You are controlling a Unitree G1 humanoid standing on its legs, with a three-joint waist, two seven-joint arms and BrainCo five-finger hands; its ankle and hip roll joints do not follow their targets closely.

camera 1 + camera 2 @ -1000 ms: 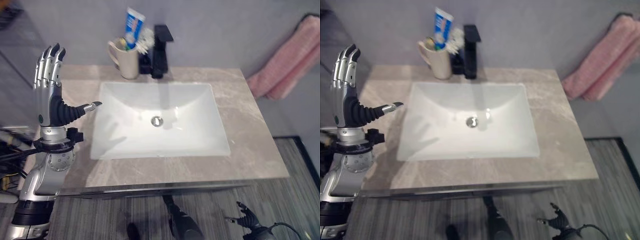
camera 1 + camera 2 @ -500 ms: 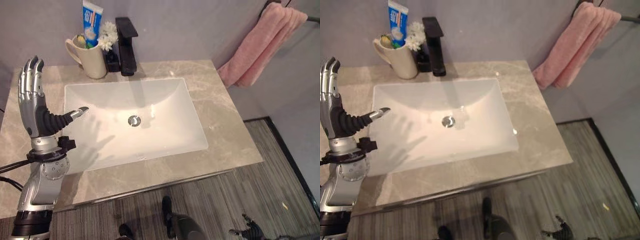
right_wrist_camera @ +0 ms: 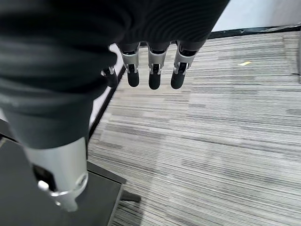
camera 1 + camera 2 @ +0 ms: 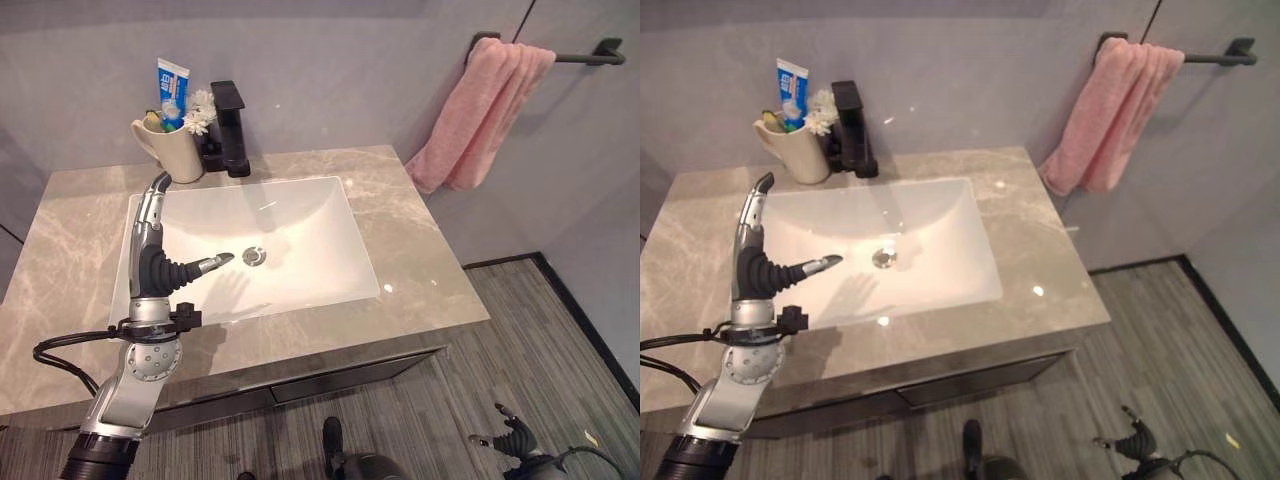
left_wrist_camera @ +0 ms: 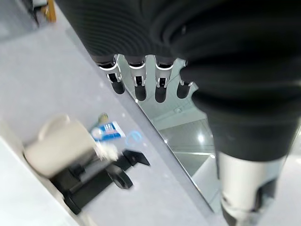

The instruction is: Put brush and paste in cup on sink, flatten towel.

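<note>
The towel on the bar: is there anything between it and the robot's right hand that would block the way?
Nothing visible does. The pink towel hangs bunched on the wall bar, right of the counter. The right hand hangs low over the floor, open and empty, with open space between them. The left hand is raised over the sink.

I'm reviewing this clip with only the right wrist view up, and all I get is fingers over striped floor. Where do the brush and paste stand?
Observer: The toothpaste stands upright in the cream cup at the back of the counter, beside the black faucet.
Operator: And the towel?
Observer: The pink towel hangs bunched over the wall bar, not flattened.
Operator: What is the left hand doing?
Observer: The left hand is raised over the sink's left edge, fingers straight, holding nothing.
Operator: And the right hand from outside?
Observer: The right hand hangs low by the floor, open.
</note>
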